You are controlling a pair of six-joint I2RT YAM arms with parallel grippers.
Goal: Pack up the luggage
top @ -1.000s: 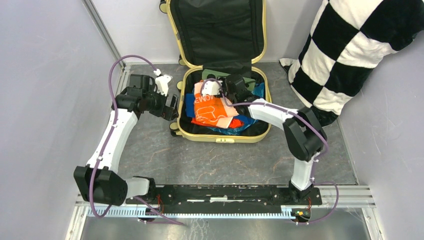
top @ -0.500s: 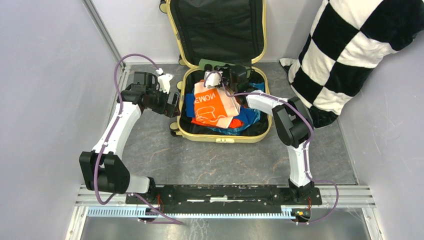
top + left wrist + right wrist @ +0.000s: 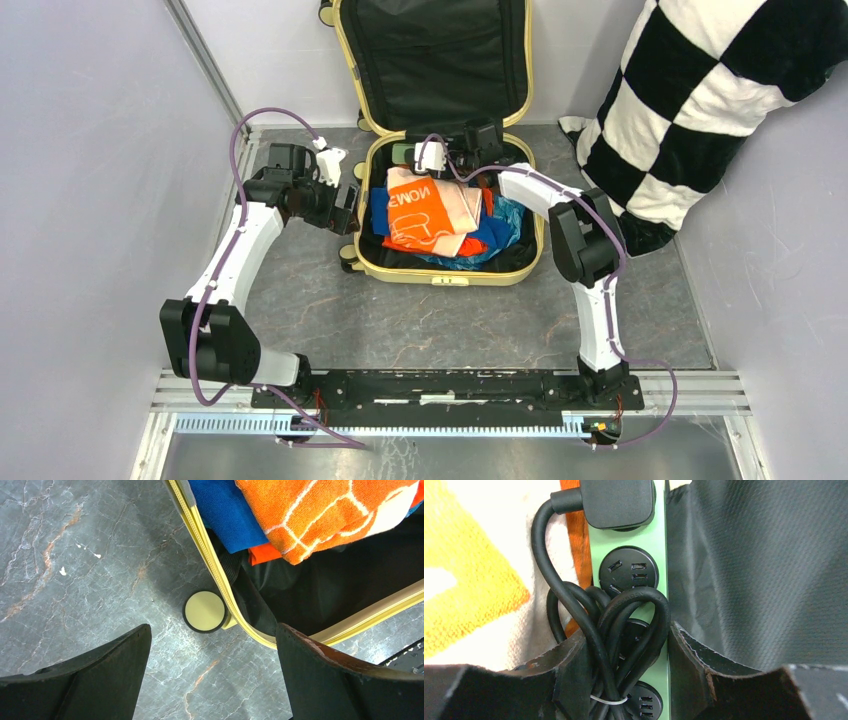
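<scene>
The luggage (image 3: 447,276) lies open on the desk (image 3: 420,320), lid leaning on the back wall, pillow (image 3: 720,100) off to its right; orange cloth (image 3: 425,215) over blue cloth (image 3: 378,212) fills most of the shell. My right pincer (image 3: 626,647) is clamped on the green strip (image 3: 629,539) and its cord (image 3: 636,602) at the far edge by the hinge: best, I judge, to lower it flat beside the cloth, cord inside the rim, before release. My left pincer (image 3: 212,630) hangs wide open, empty, over the near-left wheel (image 3: 204,611), outside the shell.
</scene>
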